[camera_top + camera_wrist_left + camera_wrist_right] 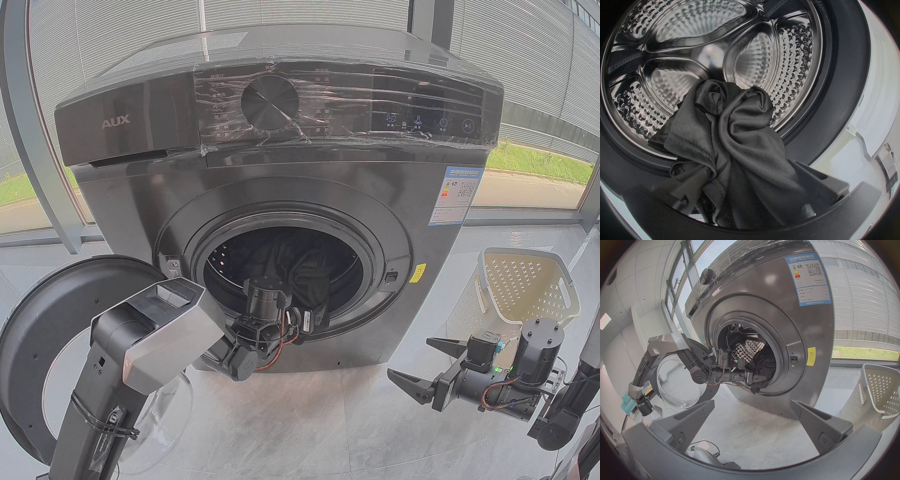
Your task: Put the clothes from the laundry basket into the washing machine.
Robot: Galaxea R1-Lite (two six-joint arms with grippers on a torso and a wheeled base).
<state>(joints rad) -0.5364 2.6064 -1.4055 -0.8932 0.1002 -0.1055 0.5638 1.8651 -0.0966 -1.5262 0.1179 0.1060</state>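
Note:
The grey washing machine (275, 187) stands with its round opening (284, 275) uncovered. A black garment (734, 150) lies bunched over the drum's front lip, partly inside the steel drum (703, 59). My left gripper (315, 319) is at the lower rim of the opening, open, with the black garment draped across and between its fingers (818, 184). The white laundry basket (500, 253) stands on the floor to the machine's right. Just in front of the basket, my right gripper (410, 359) hangs low and open, holding nothing, its fingers (818, 424) spread wide.
The machine's door (37, 350) is swung fully open to the left, beside my left arm. Pale tiled floor (325, 425) lies free in front of the machine. Large windows (537, 94) run behind it.

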